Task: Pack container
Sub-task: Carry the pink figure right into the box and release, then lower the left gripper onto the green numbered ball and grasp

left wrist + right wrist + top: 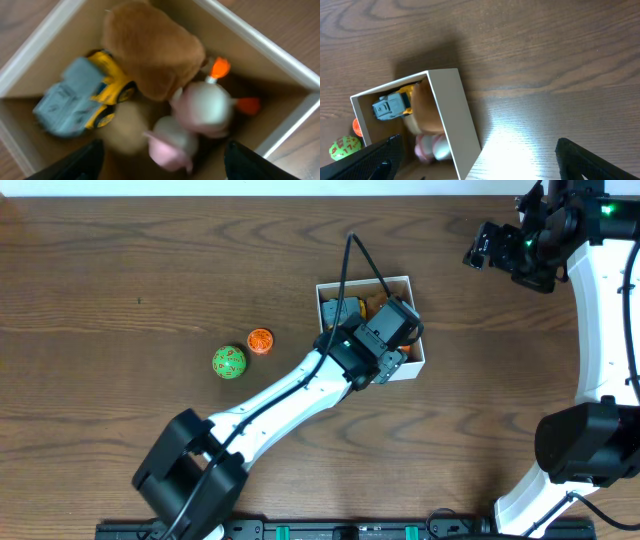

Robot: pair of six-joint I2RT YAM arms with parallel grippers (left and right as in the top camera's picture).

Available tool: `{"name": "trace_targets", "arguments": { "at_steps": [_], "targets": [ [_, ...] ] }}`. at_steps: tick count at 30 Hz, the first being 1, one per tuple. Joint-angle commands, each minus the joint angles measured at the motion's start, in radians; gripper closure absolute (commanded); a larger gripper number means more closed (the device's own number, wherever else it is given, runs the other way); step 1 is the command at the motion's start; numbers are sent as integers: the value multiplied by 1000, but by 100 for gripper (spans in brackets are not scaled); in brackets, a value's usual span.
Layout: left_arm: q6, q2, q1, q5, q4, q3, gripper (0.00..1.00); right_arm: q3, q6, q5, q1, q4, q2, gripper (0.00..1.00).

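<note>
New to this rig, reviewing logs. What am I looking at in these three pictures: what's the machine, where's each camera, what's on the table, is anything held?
Two robot arms work at a wooden table. The overhead view looks straight down; the other two come from cameras mounted on each wrist, with that arm's own dark fingertips at the bottom corners.

The left gripper hangs over the container, a white cardboard box with a brown inside. Its wrist view looks into the box: a grey and yellow toy truck, a brown plush toy and a pink and white toy with orange parts. Its fingers are spread with nothing between them.

The right gripper is off to the side, open and empty, viewing the box from outside.

Still on the table: a green ball and a small orange ball.
</note>
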State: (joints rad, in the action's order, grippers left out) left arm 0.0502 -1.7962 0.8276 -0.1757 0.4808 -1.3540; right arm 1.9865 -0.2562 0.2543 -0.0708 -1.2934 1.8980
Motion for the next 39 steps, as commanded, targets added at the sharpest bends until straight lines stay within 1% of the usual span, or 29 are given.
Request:
{"name": "trace_targets", "arguments": {
  "at_steps": [1, 2, 4, 5, 7, 9, 12, 16, 18, 20, 24, 27, 29, 32, 34, 37, 39],
  "targets": [
    [-3, 115, -14, -108, 34, -33, 20, -6, 3, -4, 6, -3, 7, 1],
    [-3, 136, -21, -115, 50, -33, 17, -6, 3, -4, 7, -3, 7, 1],
    [-6, 196, -48, -115, 105, -33, 6, -6, 3, -4, 7, -2, 7, 1],
    [-18, 224, -67, -115, 138, -33, 2, -6, 2, -4, 6, -1, 7, 1],
    [-71, 276, -125, -115, 218, -33, 1, -6, 3, -4, 6, -1, 7, 1],
    [-146, 312, -211, -114, 312, -33, 0, -6, 2, -4, 6, -1, 7, 1],
    [-231, 313, -352, -88, 435, -29, 0, -6, 2, -4, 6, 0, 7, 1],
    [-240, 263, -521, 103, 494, 9, 1, -6, 2, -4, 7, 10, 7, 1],
    [-241, 221, -577, 143, 513, 22, 1, -6, 2, -3, 7, 13, 7, 1],
    [-255, 171, -620, 143, 532, 24, 1, -6, 2, -3, 7, 13, 7, 1],
    [-254, 65, -663, 143, 536, 24, 1, -6, 2, -4, 6, 12, 7, 1],
    [-220, -14, -668, 151, 536, 24, 1, -6, 2, -4, 6, 14, 7, 1],
    [-200, -65, -668, 182, 536, 24, 1, -6, 2, -4, 6, 14, 7, 1],
    [-197, -126, -668, 191, 534, 24, 3, -6, 2, -9, 6, 14, 7, 1],
    [-194, -150, -668, 190, 527, 24, 6, -6, 2, -19, 7, 14, 7, 1],
    [-175, -169, -673, 189, 508, 24, 17, -6, 2, -19, 6, 14, 7, 1],
    [-175, -170, -681, 189, 500, 24, 21, -6, 2, -19, 6, 14, 7, 1]
  ]
}}
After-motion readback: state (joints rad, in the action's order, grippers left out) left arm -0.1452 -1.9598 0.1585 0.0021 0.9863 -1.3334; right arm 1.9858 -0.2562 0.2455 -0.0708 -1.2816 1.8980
